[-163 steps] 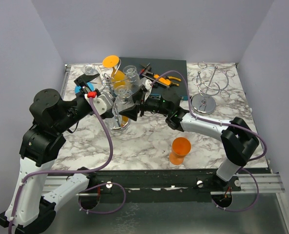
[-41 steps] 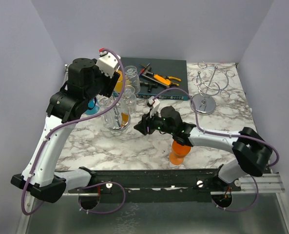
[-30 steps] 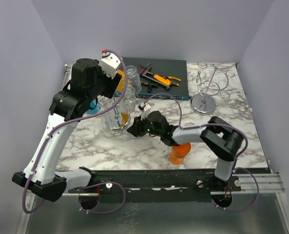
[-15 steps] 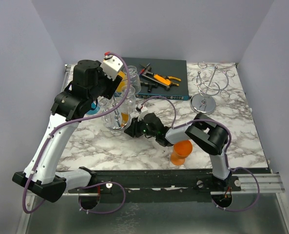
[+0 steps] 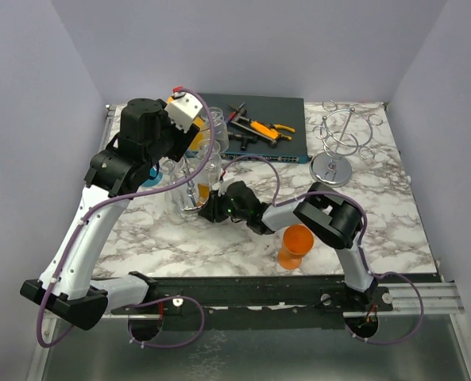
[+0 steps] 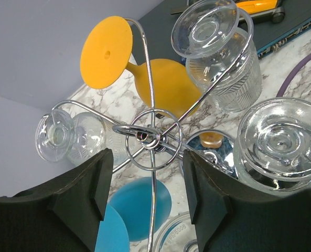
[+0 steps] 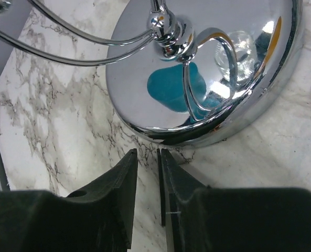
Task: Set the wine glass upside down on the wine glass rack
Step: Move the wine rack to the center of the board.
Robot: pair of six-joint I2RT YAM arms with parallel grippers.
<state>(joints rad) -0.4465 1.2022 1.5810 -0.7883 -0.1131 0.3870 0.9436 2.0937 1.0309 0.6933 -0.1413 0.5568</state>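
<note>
The chrome wine glass rack (image 5: pixel 189 198) stands left of centre and carries several glasses upside down: an orange one (image 6: pixel 158 79), clear ones (image 6: pixel 213 31) (image 6: pixel 281 142) (image 6: pixel 58 136) and a blue one (image 6: pixel 139 202). Another orange wine glass (image 5: pixel 295 243) stands on the table in front of centre. My left gripper (image 5: pixel 191 131) hovers open and empty above the rack's hub (image 6: pixel 155 139), its fingers (image 6: pixel 84 197) straddling it. My right gripper (image 5: pixel 206 209) lies low on the table at the rack's round base (image 7: pixel 197 79). Its jaws (image 7: pixel 147 157) are closed to a thin slit on nothing.
A second, bare chrome rack (image 5: pixel 337 147) stands at the back right. A dark flat box (image 5: pixel 259 111) with pliers and tools (image 5: pixel 260 127) lies at the back. My right arm (image 5: pixel 330 218) bends across the middle beside the standing orange glass.
My right gripper has come down to the table at the rack's base. My left gripper, earlier higher up, has come down a little toward the rack.
</note>
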